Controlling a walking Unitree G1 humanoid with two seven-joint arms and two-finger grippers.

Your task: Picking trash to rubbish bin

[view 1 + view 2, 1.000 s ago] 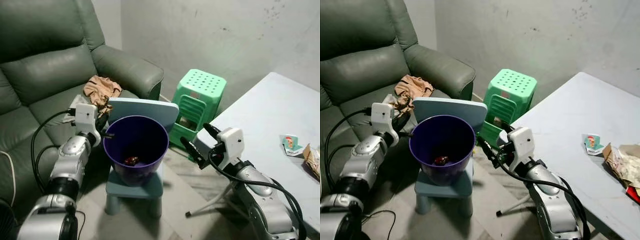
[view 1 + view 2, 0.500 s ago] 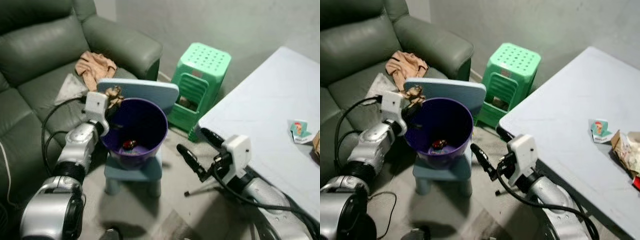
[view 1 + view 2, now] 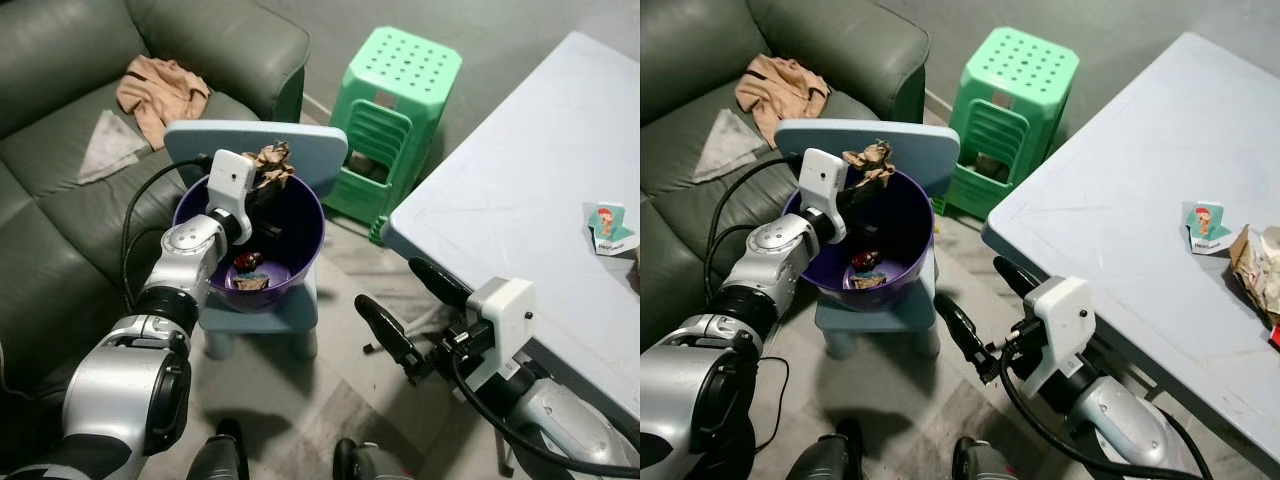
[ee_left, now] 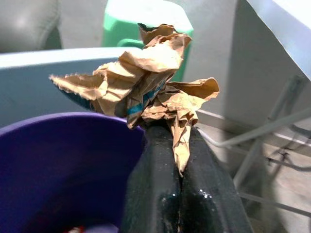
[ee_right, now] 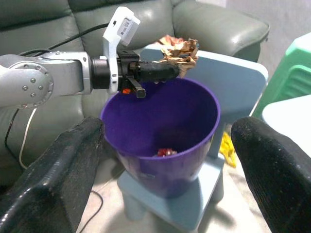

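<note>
My left gripper (image 3: 268, 185) is shut on a crumpled brown paper (image 3: 270, 161), holding it over the far rim of the purple bin (image 3: 303, 250). The paper (image 4: 146, 80) sticks out past the closed fingertips. The bin (image 5: 160, 121) stands on a small blue chair (image 3: 300, 152) and holds a red scrap (image 3: 247, 261) and another wrapper at its bottom. My right gripper (image 3: 410, 310) hangs open above the floor, to the right of the bin and below the table edge.
A green plastic stool (image 3: 400, 110) stands behind the chair. The white table (image 3: 540, 180) on the right carries a small carton (image 3: 608, 228) and brown paper bags (image 3: 1260, 270). A grey-green sofa (image 3: 60, 200) with a tan cloth (image 3: 155, 90) fills the left.
The camera has tilted down and moved closer. My left gripper with the crumpled paper has moved from beside the bin's left rim to above its far rim. My right gripper has sunk lower.
</note>
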